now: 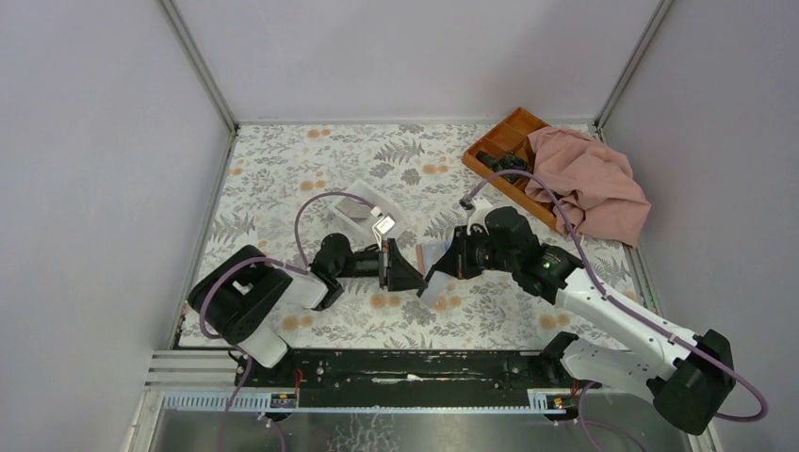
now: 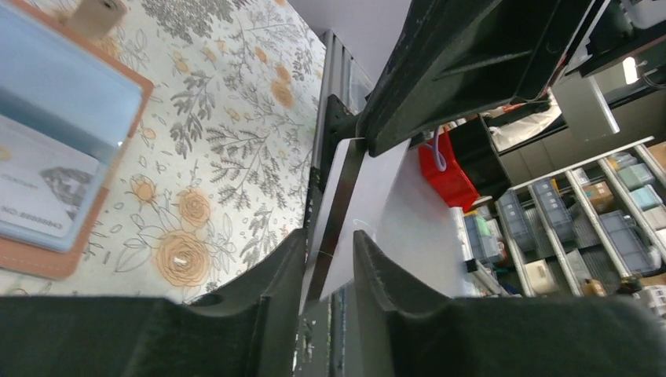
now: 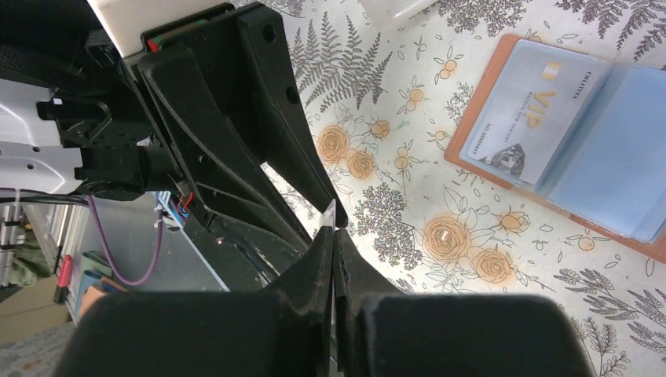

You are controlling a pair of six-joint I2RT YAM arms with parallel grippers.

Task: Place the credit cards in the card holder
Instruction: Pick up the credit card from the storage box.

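A credit card stands on edge above the table, with my right gripper shut on it; much of that card sticks out past its fingertips. My left gripper faces the right one, its jaws open on either side of the card's free end with a gap still showing. The two grippers meet at mid-table. The tan card holder lies open on the floral mat beside them, another card tucked in a clear sleeve. The holder is also at the left wrist view's left edge.
A white box lies behind the left gripper. At the back right stands an orange compartment tray, half covered by a pink cloth. Walls enclose the mat on three sides.
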